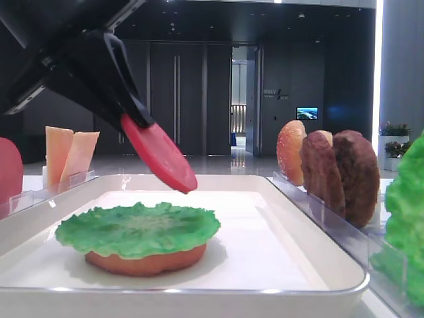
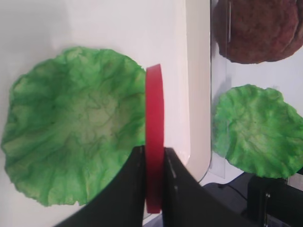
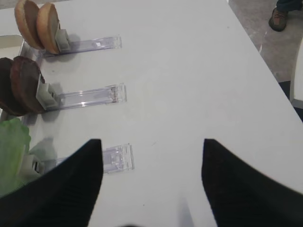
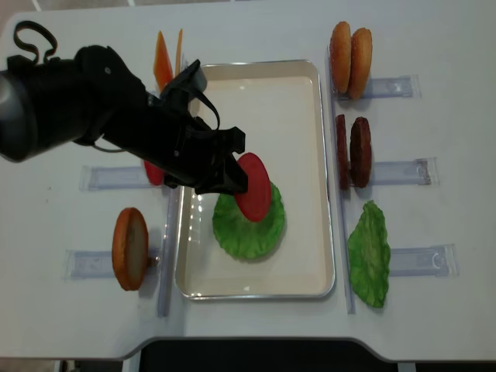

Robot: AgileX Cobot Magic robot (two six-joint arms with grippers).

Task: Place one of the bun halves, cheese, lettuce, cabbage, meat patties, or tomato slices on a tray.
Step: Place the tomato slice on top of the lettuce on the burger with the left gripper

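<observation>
Gripping: left end effector point(image 1: 136, 122) was clamped on the upper edge of a tomato slice point(image 1: 159, 156), which hung tilted in the air.
Front view, tray: white tray point(image 1: 311, 255) carried a bun half point(image 1: 146, 260) lying flat with a lettuce leaf point(image 1: 138, 228) on top; the slice hung above and behind them, not touching.
Front view, left: cheese slices point(image 1: 69, 154) stood upright in a clear rack, and another red disc point(image 1: 9, 169) showed at the frame edge.
Front view, right: a bun point(image 1: 291, 152) and two patties point(image 1: 344, 173) stood on edge in racks, with more lettuce point(image 1: 407, 218) nearest the camera.
Right wrist view: right end effector point(image 3: 151, 182) had its dark fingers point(image 3: 66, 189) spread wide apart, holding nothing, over the bare worktop point(image 3: 189, 80); buns point(image 3: 38, 22), patties point(image 3: 19, 85) and a green leaf point(image 3: 12, 151) stood in racks at left.
Left wrist view: slice point(image 2: 155, 142) was seen edge-on, pinched between two black fingers point(image 2: 125, 189), beside the leaf point(image 2: 75, 142) in the tray point(image 2: 196, 94); a second leaf point(image 2: 258, 130) and a patty point(image 2: 258, 30) lay beyond the rim.
Overhead view: left end effector point(image 4: 232, 172) held the slice point(image 4: 256, 187) over the upper part of the leaf point(image 4: 248, 229) in the tray point(image 4: 302, 101); a bun half point(image 4: 129, 248) stood in a rack on the left.
</observation>
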